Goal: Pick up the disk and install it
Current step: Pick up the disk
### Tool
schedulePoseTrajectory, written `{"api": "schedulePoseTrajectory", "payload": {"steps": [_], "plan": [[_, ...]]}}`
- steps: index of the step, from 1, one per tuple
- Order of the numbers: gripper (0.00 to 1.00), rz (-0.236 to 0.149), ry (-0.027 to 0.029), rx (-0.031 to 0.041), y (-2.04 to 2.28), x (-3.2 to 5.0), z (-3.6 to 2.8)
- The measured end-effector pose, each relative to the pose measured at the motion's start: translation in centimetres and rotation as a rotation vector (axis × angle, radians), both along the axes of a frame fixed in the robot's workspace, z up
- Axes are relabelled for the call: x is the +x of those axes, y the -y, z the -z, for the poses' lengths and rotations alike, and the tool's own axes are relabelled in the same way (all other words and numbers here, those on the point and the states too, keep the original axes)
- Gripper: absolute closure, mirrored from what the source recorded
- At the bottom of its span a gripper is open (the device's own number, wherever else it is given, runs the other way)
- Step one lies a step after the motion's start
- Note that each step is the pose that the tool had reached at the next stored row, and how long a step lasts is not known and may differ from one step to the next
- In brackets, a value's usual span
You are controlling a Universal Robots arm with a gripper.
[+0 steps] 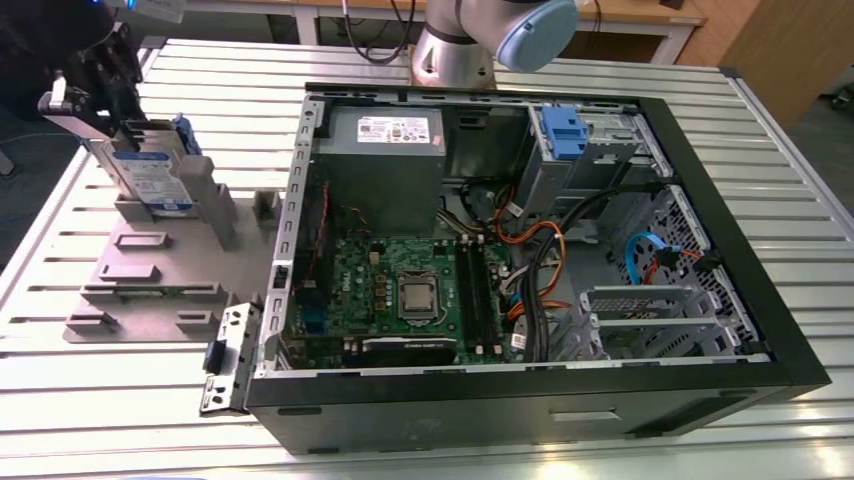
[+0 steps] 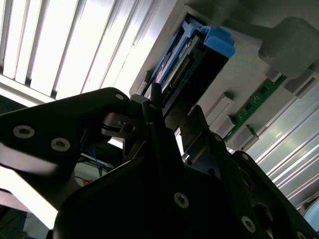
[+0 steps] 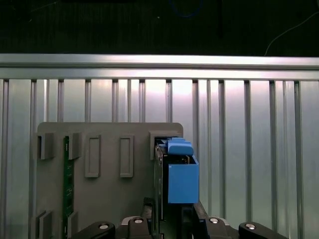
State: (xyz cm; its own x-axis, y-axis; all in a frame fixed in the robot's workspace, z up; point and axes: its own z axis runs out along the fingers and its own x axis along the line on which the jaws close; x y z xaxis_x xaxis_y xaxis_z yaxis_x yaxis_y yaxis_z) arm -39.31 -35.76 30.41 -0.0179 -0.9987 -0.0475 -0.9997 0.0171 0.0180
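Upper left in the exterior view, the black gripper hangs directly above the upright silver-grey, blue-bracketed disk, long axis vertical; I cannot tell whether it grips.

**Q:** Report the disk's position.
**A:** I see the disk standing upright on its edge in a slot of the grey holder, at the exterior view's left.

**Q:** Identifying features?
**A:** Silver-grey body, white-and-blue label on the broad face, blue plastic bracket framing it. In both wrist views I see the disk edge-on, bracket end uppermost.
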Motion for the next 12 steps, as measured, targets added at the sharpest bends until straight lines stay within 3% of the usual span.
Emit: {"api": "schedulePoseTrajectory", "payload": {"steps": [6,12], "plan": [[0.58,-0.010,0.0003,0.0002,0.00,0.06,-0.10],[0.58,-0.023,0.0000,0.0028,0.00,0.86,-0.11]]}}
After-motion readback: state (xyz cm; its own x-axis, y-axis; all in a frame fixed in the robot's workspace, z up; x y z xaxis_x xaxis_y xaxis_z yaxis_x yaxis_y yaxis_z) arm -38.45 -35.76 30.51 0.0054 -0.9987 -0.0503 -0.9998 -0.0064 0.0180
